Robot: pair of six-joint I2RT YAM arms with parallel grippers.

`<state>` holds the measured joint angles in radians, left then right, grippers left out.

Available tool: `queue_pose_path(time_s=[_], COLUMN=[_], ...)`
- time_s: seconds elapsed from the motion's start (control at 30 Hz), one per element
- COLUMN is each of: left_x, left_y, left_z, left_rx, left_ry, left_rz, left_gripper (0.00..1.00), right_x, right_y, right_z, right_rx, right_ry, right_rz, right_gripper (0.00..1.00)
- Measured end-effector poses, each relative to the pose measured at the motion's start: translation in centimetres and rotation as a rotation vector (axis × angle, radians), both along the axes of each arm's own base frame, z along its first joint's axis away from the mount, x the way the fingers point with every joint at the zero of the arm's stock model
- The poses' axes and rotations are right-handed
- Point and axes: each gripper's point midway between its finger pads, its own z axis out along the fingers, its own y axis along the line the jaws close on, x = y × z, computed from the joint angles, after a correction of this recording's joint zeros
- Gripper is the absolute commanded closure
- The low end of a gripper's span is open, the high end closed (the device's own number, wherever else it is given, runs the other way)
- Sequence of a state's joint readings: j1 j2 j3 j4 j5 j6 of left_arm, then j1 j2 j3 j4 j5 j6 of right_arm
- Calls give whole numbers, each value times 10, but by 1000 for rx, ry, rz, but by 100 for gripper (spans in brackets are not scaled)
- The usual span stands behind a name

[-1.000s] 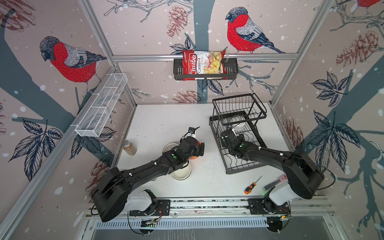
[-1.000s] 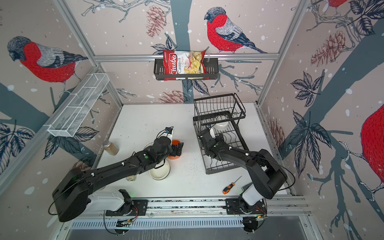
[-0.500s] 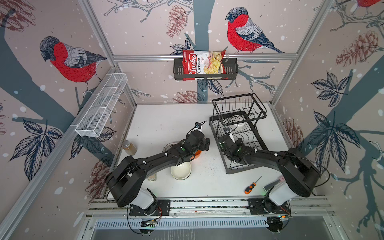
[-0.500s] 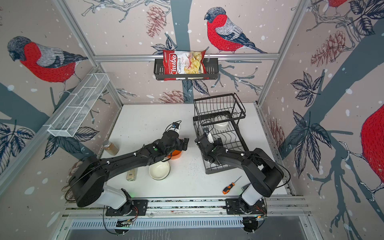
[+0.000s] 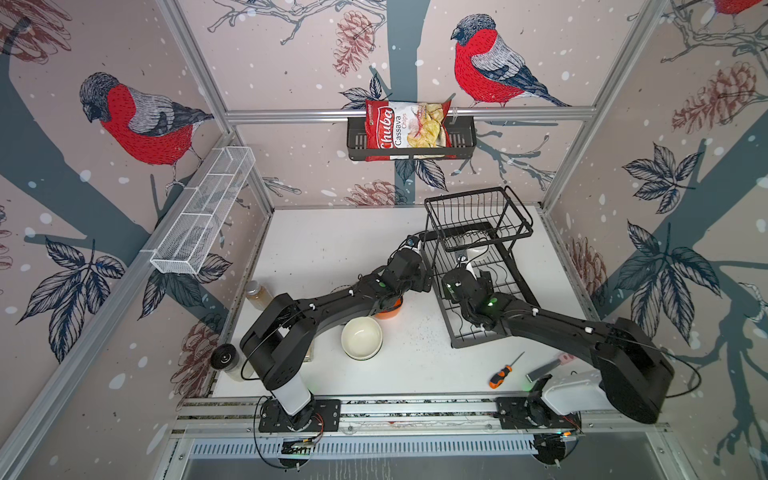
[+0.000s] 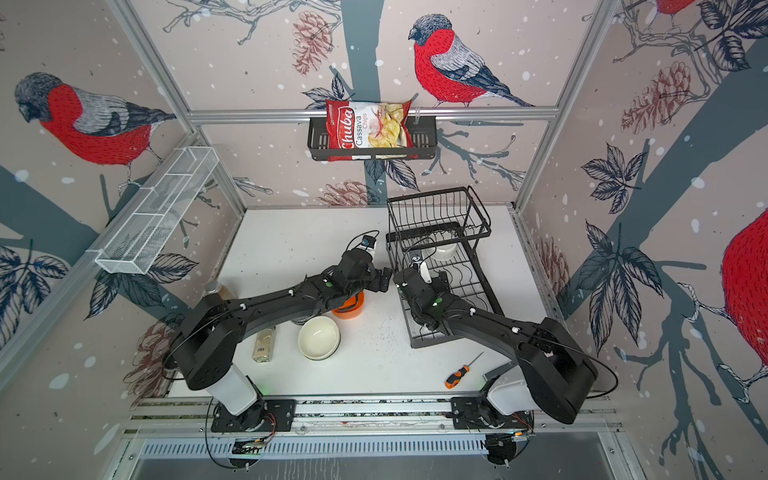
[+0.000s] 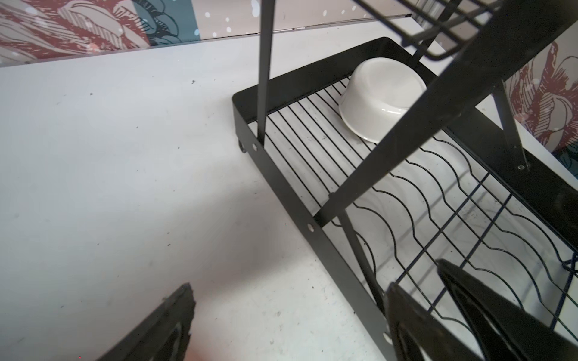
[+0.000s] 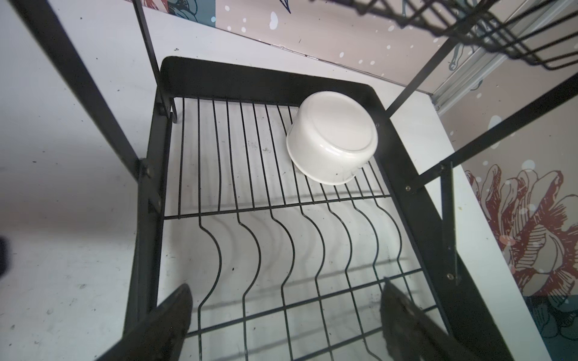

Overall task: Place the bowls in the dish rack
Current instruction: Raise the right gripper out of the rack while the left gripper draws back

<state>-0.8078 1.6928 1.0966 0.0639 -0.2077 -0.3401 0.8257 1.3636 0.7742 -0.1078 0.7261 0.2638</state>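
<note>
In your top views the cream bowl (image 5: 361, 341) and orange bowl (image 5: 390, 311) sit on the table (image 5: 332, 257) beside the dish rack (image 5: 469, 343); left wrist: left gripper (image 7: 291, 325) apart, empty; right wrist: right gripper (image 8: 287, 325) apart, empty, white bowl (image 8: 333, 140) upside-down in the rack.

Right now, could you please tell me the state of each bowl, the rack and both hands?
dish rack, upright, holding one bowl.
white bowl, upside down on the rack's lower tier.
cream bowl, upright, empty, on the table.
orange bowl, on the table, partly hidden by the left arm.
left hand, open, empty.
right hand, open, empty.
</note>
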Motion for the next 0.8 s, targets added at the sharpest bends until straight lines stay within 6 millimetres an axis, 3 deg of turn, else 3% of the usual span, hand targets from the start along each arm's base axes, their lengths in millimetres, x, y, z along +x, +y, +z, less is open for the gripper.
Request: queue_pose_path(time_s=[0.17,0.37,0.8], left_x=[11,29,78], left_y=[-15,-18,7], left_z=[-1,-3,0], left_rx=[4,23,43], left_ry=[-1,-12,-16], left_rz=[-17,5,76], left_gripper=[6,6,6], right_x=[-4,-9,-10], right_y=[-11,-23,-26], right_z=[16,35,39], right_rx=[39,100,131], right_ry=[-12,-42,-41], right_rz=[-6,-10,-2], right_gripper=[7,7,6])
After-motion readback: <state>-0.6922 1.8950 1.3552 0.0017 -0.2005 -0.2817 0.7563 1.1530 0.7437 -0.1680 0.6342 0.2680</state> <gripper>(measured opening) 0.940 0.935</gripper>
